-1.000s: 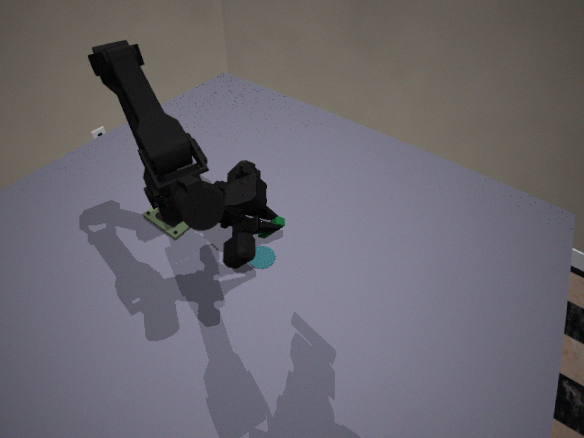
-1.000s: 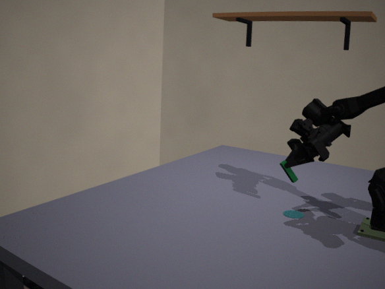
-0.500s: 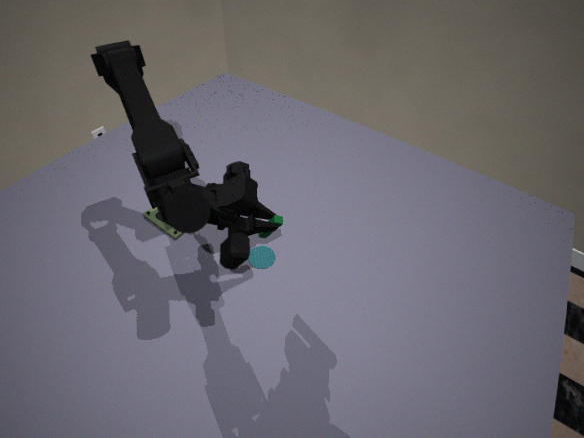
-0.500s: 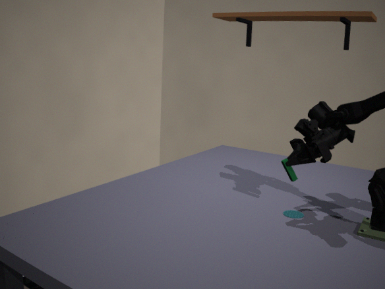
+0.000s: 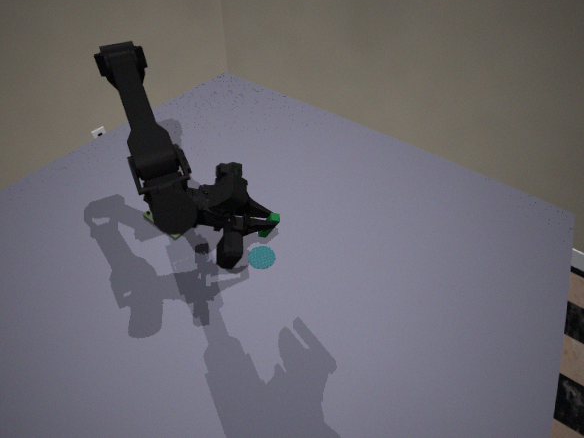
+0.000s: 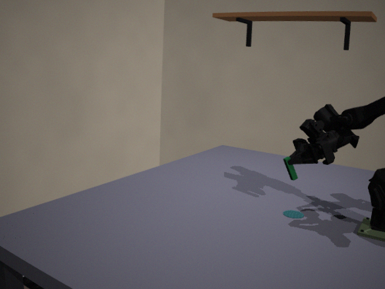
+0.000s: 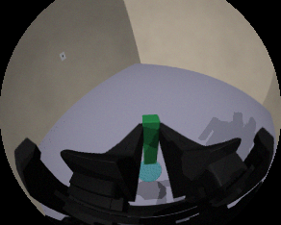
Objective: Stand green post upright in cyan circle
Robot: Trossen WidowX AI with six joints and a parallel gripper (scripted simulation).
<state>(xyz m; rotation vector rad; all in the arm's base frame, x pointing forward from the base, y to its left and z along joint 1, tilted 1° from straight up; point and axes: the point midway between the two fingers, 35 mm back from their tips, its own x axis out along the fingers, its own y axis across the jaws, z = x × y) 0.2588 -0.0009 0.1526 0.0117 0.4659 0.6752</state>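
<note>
With the tool (image 6: 291,161) clenched on the tilted green post (image 6: 291,169) well above the cyan circle (image 6: 293,214), I judged squaring it vertical before lowering mattered most.

1 black arm (image 5: 150,145) is standing on 1 desk (image 5: 400,270), carrying 1 claw (image 6: 290,160) with 2 fingers. 1 green post (image 6: 291,169) and 1 cyan circle (image 6: 293,214) are showing. 1 green base plate (image 6: 364,231) is lying under the arm. 1 wooden shelf (image 6: 296,16) is hanging on 2 black brackets (image 6: 248,30).
</note>
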